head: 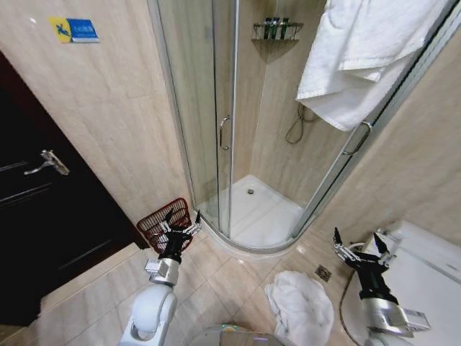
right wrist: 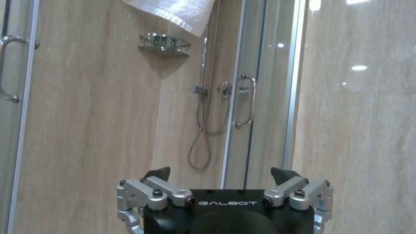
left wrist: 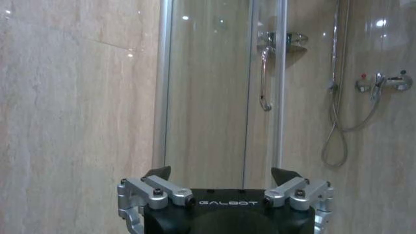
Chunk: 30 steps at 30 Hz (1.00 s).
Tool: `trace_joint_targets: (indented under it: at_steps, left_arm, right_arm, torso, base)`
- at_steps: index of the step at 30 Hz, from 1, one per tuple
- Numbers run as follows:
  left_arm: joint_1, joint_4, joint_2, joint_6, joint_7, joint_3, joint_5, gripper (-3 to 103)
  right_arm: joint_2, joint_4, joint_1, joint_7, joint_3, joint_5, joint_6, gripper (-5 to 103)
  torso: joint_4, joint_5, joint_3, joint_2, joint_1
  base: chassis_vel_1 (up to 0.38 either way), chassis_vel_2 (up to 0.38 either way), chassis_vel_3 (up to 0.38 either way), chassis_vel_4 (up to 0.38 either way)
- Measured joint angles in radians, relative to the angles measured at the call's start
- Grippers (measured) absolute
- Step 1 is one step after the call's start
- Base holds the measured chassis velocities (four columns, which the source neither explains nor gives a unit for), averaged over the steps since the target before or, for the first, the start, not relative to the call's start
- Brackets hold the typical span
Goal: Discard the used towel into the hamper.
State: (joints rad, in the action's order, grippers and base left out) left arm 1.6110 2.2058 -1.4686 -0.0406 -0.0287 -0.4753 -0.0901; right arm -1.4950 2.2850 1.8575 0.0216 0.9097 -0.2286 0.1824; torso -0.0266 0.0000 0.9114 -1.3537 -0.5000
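Observation:
The used towel (head: 301, 306) lies crumpled and white on the tiled floor, in front of the shower and between my two arms. The hamper (head: 153, 223), a dark red-brown wire-mesh basket, stands on the floor against the wall beside the shower door. My left gripper (head: 183, 215) (left wrist: 222, 173) is raised just in front of the hamper's rim, open and empty. Right of the towel and above floor level, my right gripper (head: 357, 239) (right wrist: 222, 172) is also open and empty. Both wrist views face the shower wall.
A second white towel (head: 360, 58) (right wrist: 175, 12) hangs over the top of the glass shower enclosure (head: 209, 108). A dark door (head: 43, 202) stands at the left, a white fixture (head: 428, 267) at the right. A floor drain (head: 323, 272) sits near the towel.

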Motion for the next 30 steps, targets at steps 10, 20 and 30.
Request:
trace_joint_targets:
  at_steps: [10,20,30]
  left_arm:
    - [-0.003,-0.009,0.0,-0.004,-0.002,0.0,0.0,100]
    - [-0.003,-0.005,0.01,0.006,-0.002,-0.003,-0.002,100]
    - [-0.012,0.014,0.04,0.026,-0.003,-0.013,-0.02,100]
  right_arm:
    - [-0.006,-0.018,-0.002,0.01,0.002,0.026,0.029,100]
    - [-0.009,-0.005,0.008,0.002,0.0,0.038,0.032,100]
    - [-0.018,-0.008,0.022,-0.001,-0.007,0.049,0.045,100]
  torso:
    - [0.0001,0.0,0.0,0.0,0.0]
    - [0.0001,-0.0001,0.0,0.0,0.0]
    - [0.0002,0.0001,0.0,0.0,0.0]
  base:
    - [0.0,0.0,0.0,0.0]
    - [0.0,0.0,0.0,0.0]
    - [0.084,-0.09,-0.102,0.087]
